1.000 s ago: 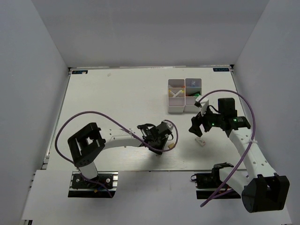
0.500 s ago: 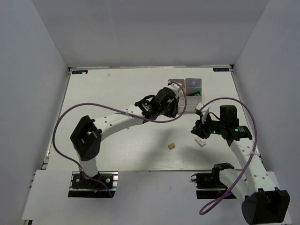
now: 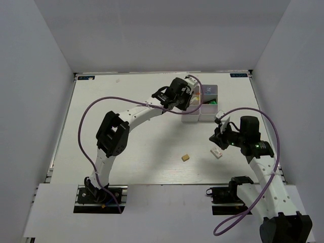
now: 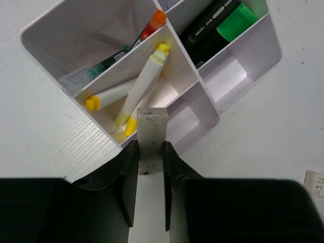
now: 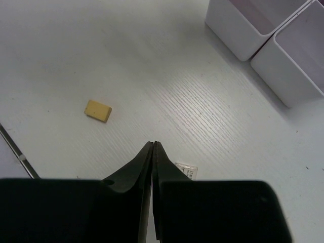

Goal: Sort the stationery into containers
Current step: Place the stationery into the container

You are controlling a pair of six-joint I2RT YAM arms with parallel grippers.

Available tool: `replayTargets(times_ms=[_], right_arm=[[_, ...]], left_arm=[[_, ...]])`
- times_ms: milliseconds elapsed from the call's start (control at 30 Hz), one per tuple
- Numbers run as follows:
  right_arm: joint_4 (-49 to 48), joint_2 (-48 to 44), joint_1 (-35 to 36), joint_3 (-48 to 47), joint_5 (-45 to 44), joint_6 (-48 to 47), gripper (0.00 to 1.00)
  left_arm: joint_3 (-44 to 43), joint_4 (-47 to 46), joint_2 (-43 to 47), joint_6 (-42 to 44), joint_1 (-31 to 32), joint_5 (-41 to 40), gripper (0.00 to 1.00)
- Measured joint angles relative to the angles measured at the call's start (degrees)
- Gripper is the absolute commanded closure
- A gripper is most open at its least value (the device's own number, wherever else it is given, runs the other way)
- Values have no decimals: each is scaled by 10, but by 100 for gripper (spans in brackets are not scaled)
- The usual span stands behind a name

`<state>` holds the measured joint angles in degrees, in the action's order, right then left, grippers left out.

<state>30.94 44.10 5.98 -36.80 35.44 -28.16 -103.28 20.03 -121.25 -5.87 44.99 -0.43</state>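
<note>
- Grey walls [image 3: 152, 30] close off three sides; a white table [image 3: 126, 157] runs under both of my arms.
- White six-compartment box [image 3: 190, 120] sits toward the far right of the table. My left arm is stretched out to it.
- Left gripper [image 4: 151, 146]: jaws narrow, clamped on a pale flat stick [image 4: 152, 126] smudged with dark specks, its free end pointing at the box.
- Stick's free end hangs over the compartment that holds the white markers with yellow ends [image 4: 144, 83]. Can't tell whether it touches them.
- Neighbouring compartments: thin pens [image 4: 147, 31], one orange-tipped, in one; a black marker with a green end [image 4: 210, 23] in another.
- Right gripper [image 5: 153, 144]: fingers pressed together, nothing between them, high over bare table on the near-right side of the box.
- Small white eraser [image 5: 185, 170] with printing on it lies flat well below those fingertips. No contact.
- Tan eraser [image 5: 98, 110] lies alone on the table, well apart from the box and to the left of my right gripper.
</note>
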Motion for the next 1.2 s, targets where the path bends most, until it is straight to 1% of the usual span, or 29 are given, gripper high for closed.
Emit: replayTargets(times_ms=[133, 233, 300, 333, 367, 400, 467, 500, 533, 567, 600, 633, 700, 733, 767, 833, 1067, 1100, 1200], right_arm=[[-9, -1, -3, 2, -4, 6, 93], [-12, -2, -4, 3, -6, 8, 90], [-13, -1, -5, 3, -6, 9, 84], [-14, -1, -6, 3, -6, 10, 80], [-15, -1, -6, 3, -6, 10, 75], [-15, -1, -6, 3, -5, 11, 67], [-15, -1, -7, 3, -4, 7, 60], [-14, -1, -7, 3, -3, 4, 53], [-13, -1, -7, 3, 0, 1, 50], [-12, -1, -7, 3, 4, -4, 48], [-11, -1, -7, 3, 8, -9, 47], [-10, -1, -7, 3, 11, -13, 45], [-9, 0, -7, 4, 19, -22, 45], [-9, 2, -7, 5, 23, -25, 45], [-9, 3, -7, 6, 26, -29, 45], [-7, 6, -7, 9, 32, -36, 44], [-3, 14, -7, 10, 47, -60, 44], [2, 15, -7, 10, 56, -74, 44], [34, 22, -7, 11, 97, -164, 39]], left_arm=[[0, -2, -1, 28, -5, 20, 100], [2, -13, -1, 42, -5, 36, 100], [6, -20, -1, 47, -4, 43, 98], [7, -21, -2, 49, -3, 46, 98], [8, -22, -2, 50, -3, 50, 97], [8, -23, -2, 51, -3, 53, 97], [8, -25, -3, 51, -3, 56, 92], [8, -26, -3, 51, -2, 56, 84], [8, -26, -3, 51, -2, 56, 79], [8, -26, -3, 51, -2, 56, 72], [8, -26, -4, 50, -2, 56, 61], [8, -26, -4, 52, -2, 56, 59], [8, -26, -4, 50, -2, 56, 55], [8, -26, -4, 50, -1, 55, 50], [8, -26, -4, 51, -1, 54, 48], [9, -26, -4, 50, 0, 52, 46], [16, -26, -3, 47, 7, 47, 45], [17, -25, -2, 42, 8, 43, 43], [28, -20, 16, 5, 8, 29, 32]])
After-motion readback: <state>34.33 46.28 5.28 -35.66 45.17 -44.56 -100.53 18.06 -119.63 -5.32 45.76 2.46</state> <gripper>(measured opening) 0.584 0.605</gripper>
